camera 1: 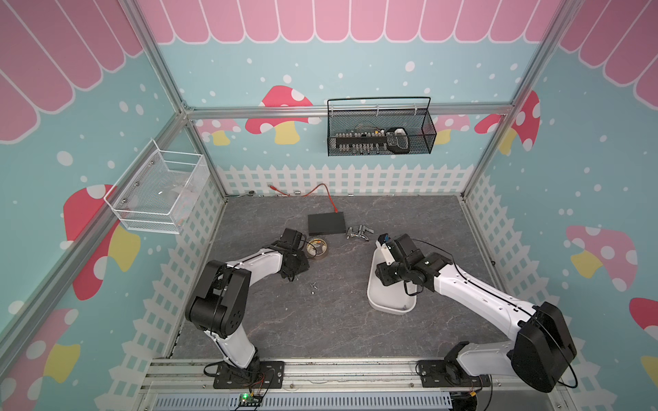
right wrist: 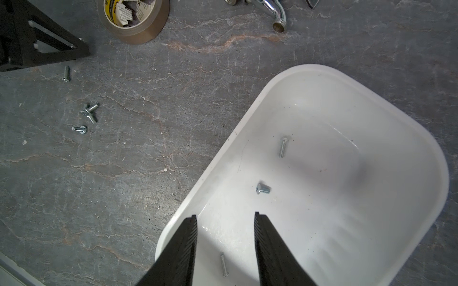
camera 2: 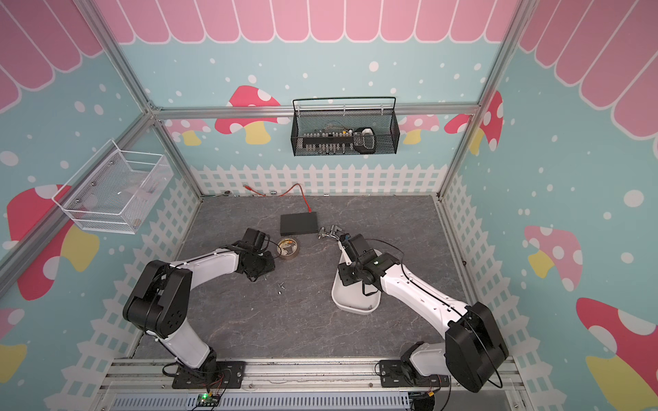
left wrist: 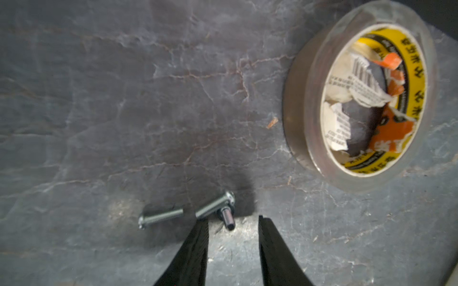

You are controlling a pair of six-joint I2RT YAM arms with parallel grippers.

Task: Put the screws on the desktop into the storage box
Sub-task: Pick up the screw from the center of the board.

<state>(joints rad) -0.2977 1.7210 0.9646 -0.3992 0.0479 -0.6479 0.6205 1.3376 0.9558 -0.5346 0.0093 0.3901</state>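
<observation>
Three screws [left wrist: 215, 205] lie on the grey worktop [left wrist: 124, 99] at the tips of my left fingers [left wrist: 195, 247]. A short one sits in the gap between the two fingers and seems to stand on its head. A longer one lies against it, its end touching one fingertip. The third lies just beside that. These fingers are apart and hold nothing.

To pick well, I think I should shift so that only the short screw is centred in the gap. Then I would press low to the worktop and close gently, so the touching screw is not pinched along or flicked away.

More screws lie loose near the middle of the worktop, a small heap [right wrist: 89, 112] and two singles. The white box [right wrist: 322, 94] already holds three screws, so the job looks partly done.

A tape roll [left wrist: 357, 99] stands near the left fingers.

My left arm is bent at the elbow, its wrist turned down over the screws. My right arm reaches forward over the box. My right fingers [right wrist: 188, 237] point down into it, spread and empty.
</observation>
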